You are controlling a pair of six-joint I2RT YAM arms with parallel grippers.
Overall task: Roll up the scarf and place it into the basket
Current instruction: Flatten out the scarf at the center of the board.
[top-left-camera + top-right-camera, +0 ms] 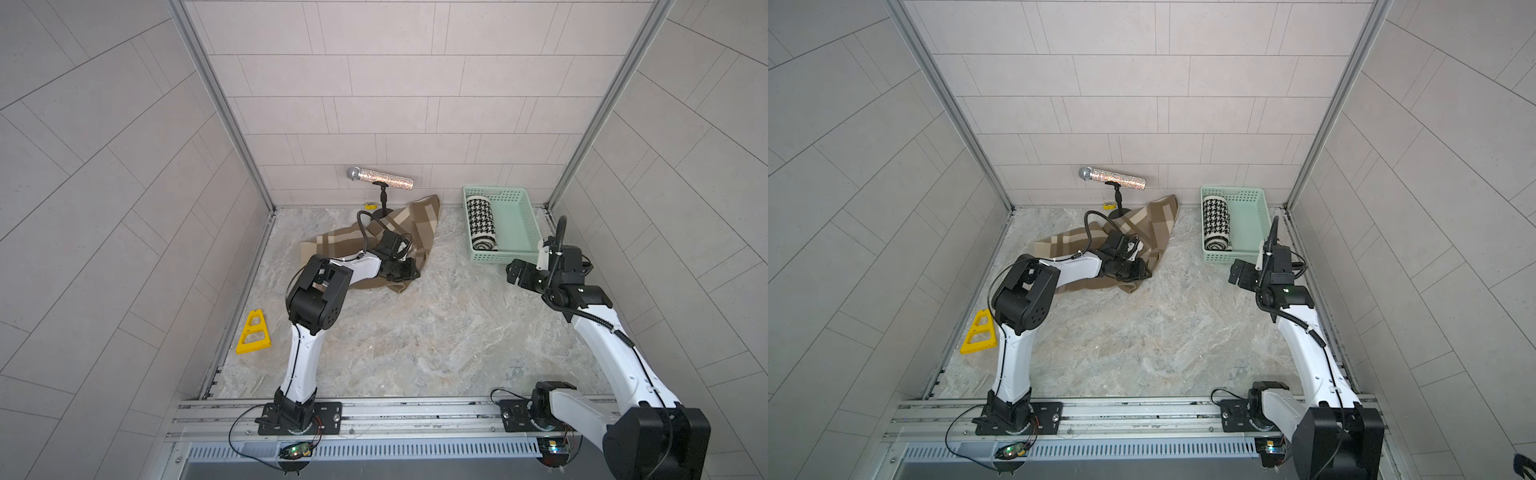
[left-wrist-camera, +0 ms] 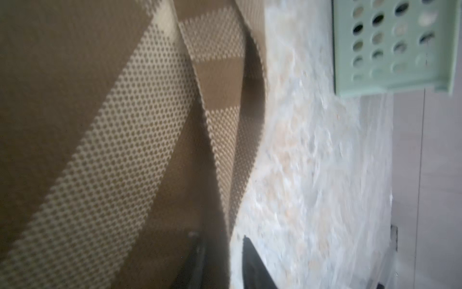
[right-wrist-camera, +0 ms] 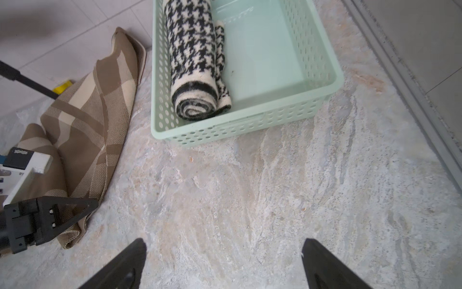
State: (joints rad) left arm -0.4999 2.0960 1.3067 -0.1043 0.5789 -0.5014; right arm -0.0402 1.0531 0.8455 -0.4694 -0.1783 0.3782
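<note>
The left arm (image 1: 300, 353) and right arm (image 1: 615, 353) have white link shells, black joint housings and black cables; the right gripper (image 3: 223, 240) is black

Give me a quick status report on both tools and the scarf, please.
Left tool on brown plaid knit scarf's edge, grip unconfirmed; right tool open, empty. Scarf unrolled, outside mint-green perforated plastic basket. Black microphone stand by scarf's far edge.

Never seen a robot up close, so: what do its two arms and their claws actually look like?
The left arm and right arm have white shells between chunky black joints, with black cables looping along them. The left gripper and right gripper are black, each with two flat, pointed triangular fingers.
</note>
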